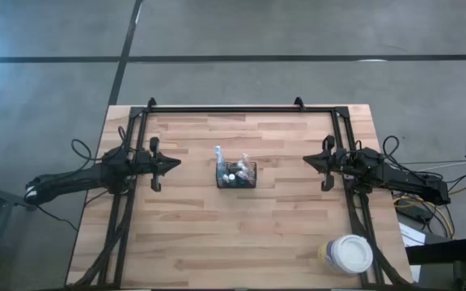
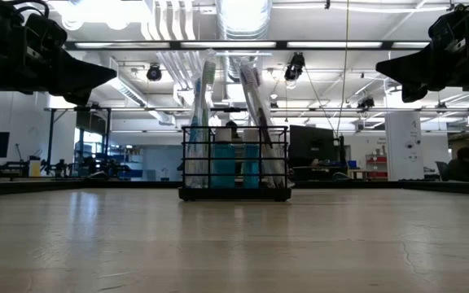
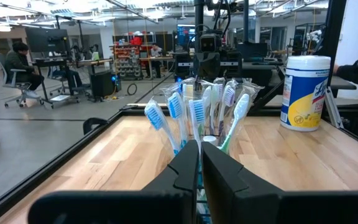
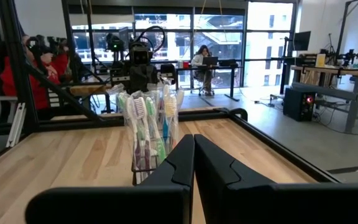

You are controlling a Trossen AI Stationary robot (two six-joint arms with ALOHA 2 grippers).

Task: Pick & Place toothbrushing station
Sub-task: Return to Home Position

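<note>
high: showing black wire-mesh caddy (image 1: pixel 236 175) standing mid-table between left gripper (image 1: pixel 176 162) and right gripper (image 1: pixel 306 161), well apart from both | low: showing slim toothbrushes (image 2: pixel 204 106) standing inside, slightly tilted (bristles up) | left wrist: showing left gripper pressed together; label on white-lidded canister (image 3: pixel 306 93) unreadable | right wrist: showing right gripper closed

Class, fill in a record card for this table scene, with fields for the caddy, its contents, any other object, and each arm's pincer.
Caddy: black wire-mesh caddy, upright near the middle of the table
Contents: toothbrushes standing heads up; white-capped tubes
Other object: canister of wipes with white lid, by the table edge on the right arm's side, apart from the caddy
Left pincer: shut, empty, raised, clear of the caddy
Right pincer: shut, empty, raised, clear on the opposite side
</note>
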